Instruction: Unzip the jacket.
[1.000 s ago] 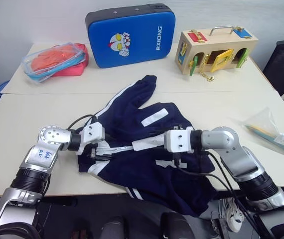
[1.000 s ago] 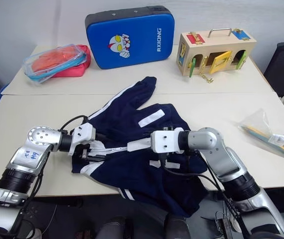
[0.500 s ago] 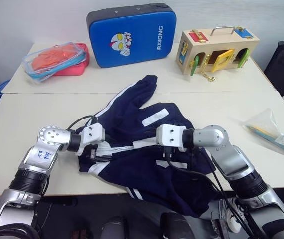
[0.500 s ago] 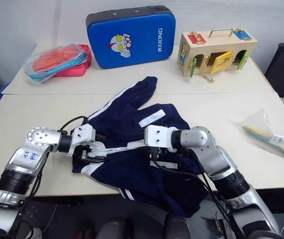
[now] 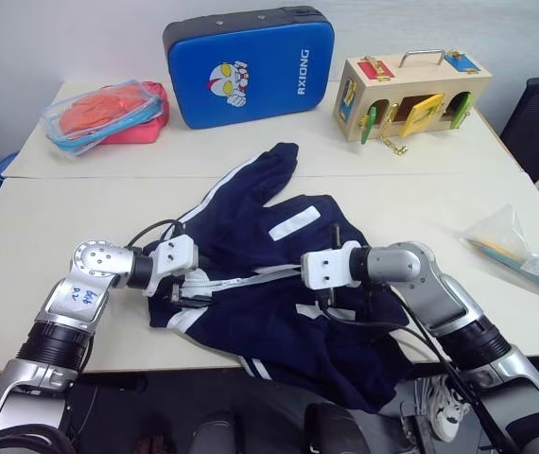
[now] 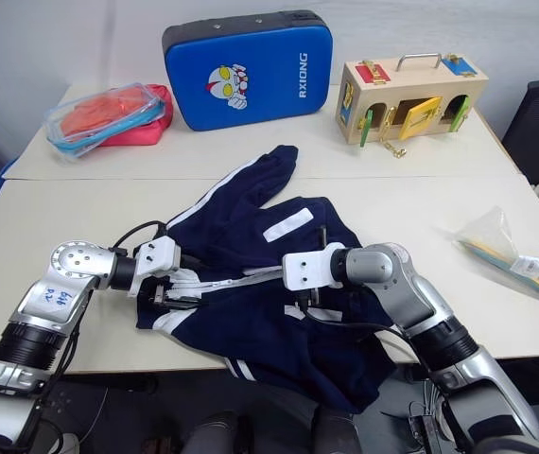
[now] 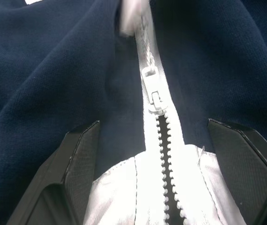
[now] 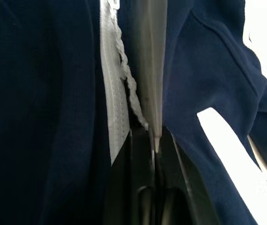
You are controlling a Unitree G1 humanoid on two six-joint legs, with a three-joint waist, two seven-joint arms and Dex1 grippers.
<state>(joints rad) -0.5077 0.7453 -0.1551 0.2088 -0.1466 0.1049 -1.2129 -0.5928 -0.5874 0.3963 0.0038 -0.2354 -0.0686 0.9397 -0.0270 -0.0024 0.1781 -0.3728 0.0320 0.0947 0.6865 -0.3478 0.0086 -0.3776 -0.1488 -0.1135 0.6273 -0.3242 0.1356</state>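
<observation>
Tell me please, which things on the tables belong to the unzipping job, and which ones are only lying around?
Belong to the job:
- jacket
- its white zipper
- left claw
- right claw

Only lying around:
- blue padded case
- wooden latch box
- clear container with orange contents
- plastic bag of small items
</observation>
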